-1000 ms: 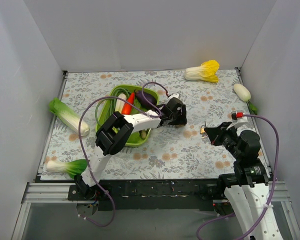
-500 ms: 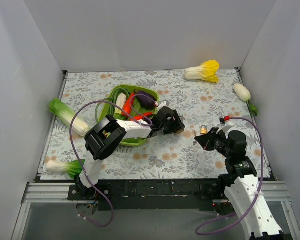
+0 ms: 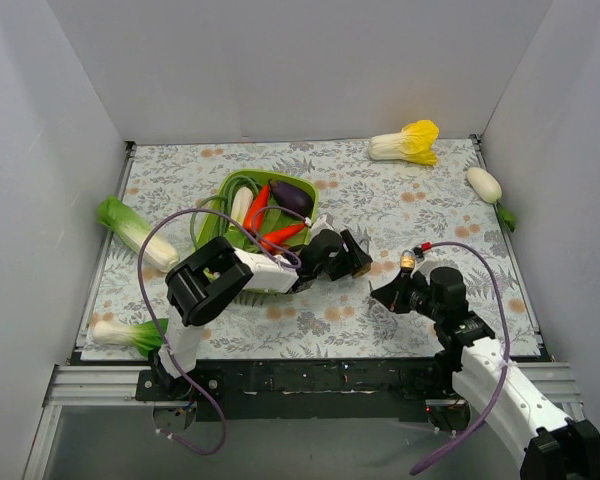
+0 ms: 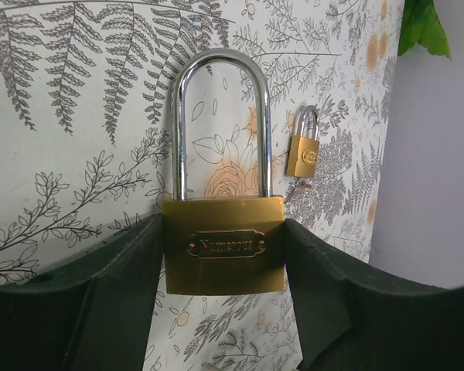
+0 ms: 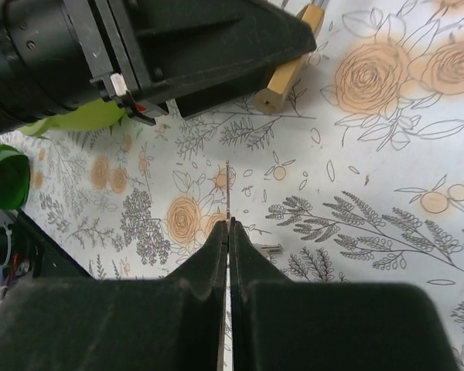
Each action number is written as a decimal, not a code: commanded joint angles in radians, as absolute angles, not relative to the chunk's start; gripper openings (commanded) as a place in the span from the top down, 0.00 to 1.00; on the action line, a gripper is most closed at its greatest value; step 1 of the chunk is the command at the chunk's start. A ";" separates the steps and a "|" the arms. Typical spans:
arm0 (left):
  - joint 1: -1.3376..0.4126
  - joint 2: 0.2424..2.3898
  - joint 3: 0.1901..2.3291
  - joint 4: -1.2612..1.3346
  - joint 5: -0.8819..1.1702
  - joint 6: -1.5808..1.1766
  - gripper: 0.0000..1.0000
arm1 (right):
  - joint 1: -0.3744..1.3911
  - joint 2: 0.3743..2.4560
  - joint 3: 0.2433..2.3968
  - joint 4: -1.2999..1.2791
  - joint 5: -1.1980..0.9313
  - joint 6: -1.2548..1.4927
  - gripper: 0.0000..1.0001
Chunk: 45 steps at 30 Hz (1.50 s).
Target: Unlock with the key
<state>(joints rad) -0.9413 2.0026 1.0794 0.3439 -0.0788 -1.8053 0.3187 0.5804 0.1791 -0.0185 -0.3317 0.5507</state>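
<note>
My left gripper (image 4: 224, 259) is shut on the brass padlock (image 4: 224, 247), gripping its body by both sides, with the silver shackle pointing away. In the top view this gripper (image 3: 352, 263) is right of the green basket. My right gripper (image 5: 228, 226) is shut on the key (image 5: 228, 193), a thin silvery blade seen edge-on that sticks out past the fingertips. The blade points toward the padlock's brass underside (image 5: 284, 71), with a gap between them. In the top view the right gripper (image 3: 385, 296) is just right of the left one.
A smaller brass lock (image 4: 302, 154) lies on the floral cloth, and also shows in the top view (image 3: 408, 261). A small silvery piece (image 5: 269, 249) lies by my right fingers. A green basket (image 3: 212, 215) holds vegetables. Cabbages (image 3: 135, 232) (image 3: 405, 143) and a white radish (image 3: 484, 184) lie around the edges.
My right gripper has moved left and nearer with the key, closing on the left gripper. My left gripper has shifted slightly toward me with the padlock. The small lock has not moved.
</note>
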 commanded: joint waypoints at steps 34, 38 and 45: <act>-0.996 1.939 1.009 0.422 -0.147 -1.836 1.00 | 0.397 0.854 0.156 0.284 -0.232 0.572 0.99; -0.996 1.939 1.011 0.420 -0.147 -1.833 1.00 | 0.397 0.880 0.169 0.305 -0.247 0.565 0.99; -0.997 1.942 1.017 0.419 -0.141 -1.830 1.00 | 0.397 0.882 0.173 0.318 -0.273 0.540 0.99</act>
